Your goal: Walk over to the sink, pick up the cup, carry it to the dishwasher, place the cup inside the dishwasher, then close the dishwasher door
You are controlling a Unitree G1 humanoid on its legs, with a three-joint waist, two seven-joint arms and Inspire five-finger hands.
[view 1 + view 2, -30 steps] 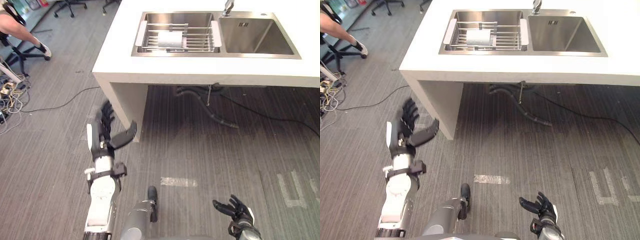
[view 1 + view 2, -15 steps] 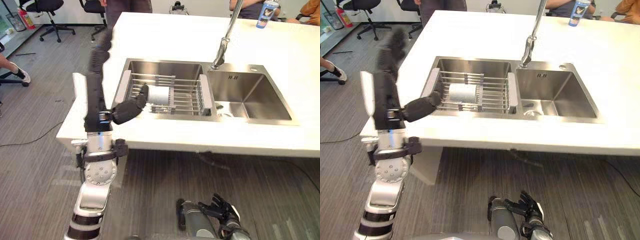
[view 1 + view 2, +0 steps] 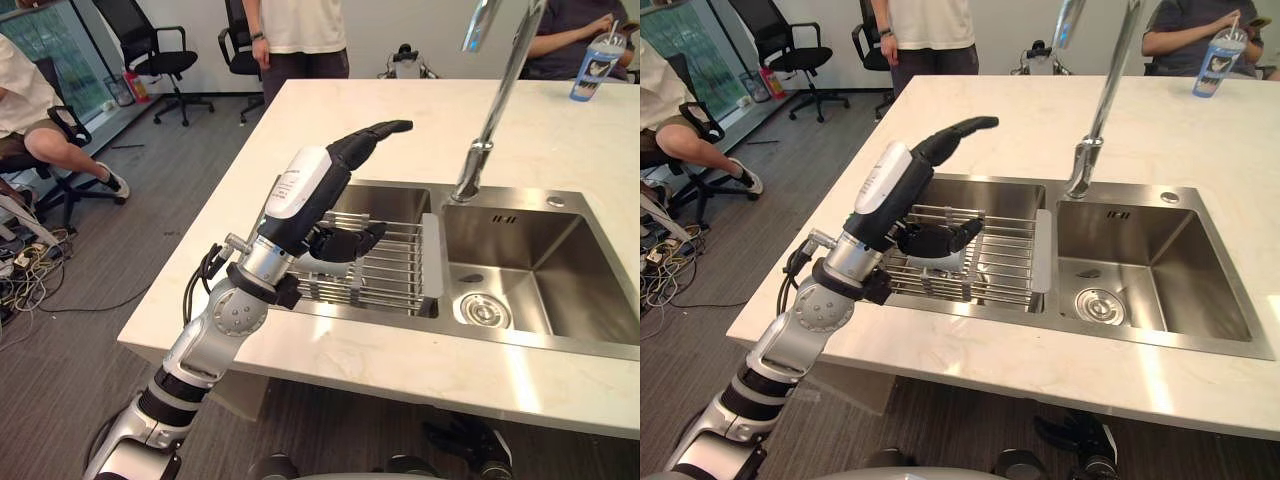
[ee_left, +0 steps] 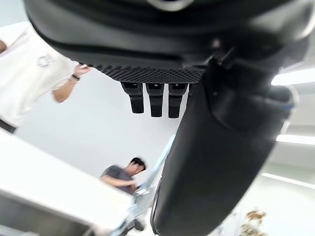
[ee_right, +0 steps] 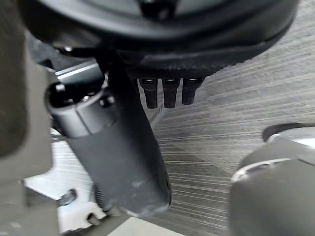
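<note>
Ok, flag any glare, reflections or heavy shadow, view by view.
Left eye view: light glints off the faucet and the sink's steel walls, and sheens the countertop's front edge. Left wrist view: the left hand is a dark silhouette against a bright wall and glaring light strips. Right wrist view: the right hand is in shade, the carpet beyond evenly lit.

One sink [image 3: 585, 285] (two basins), one faucet [image 3: 470, 170], one rack [image 3: 395, 275], three people [image 3: 300, 25]

Silver-grey jointed left arm [image 3: 214, 332], dark left hand [image 3: 345, 241], white hand-back cover [image 3: 300, 186]
</note>
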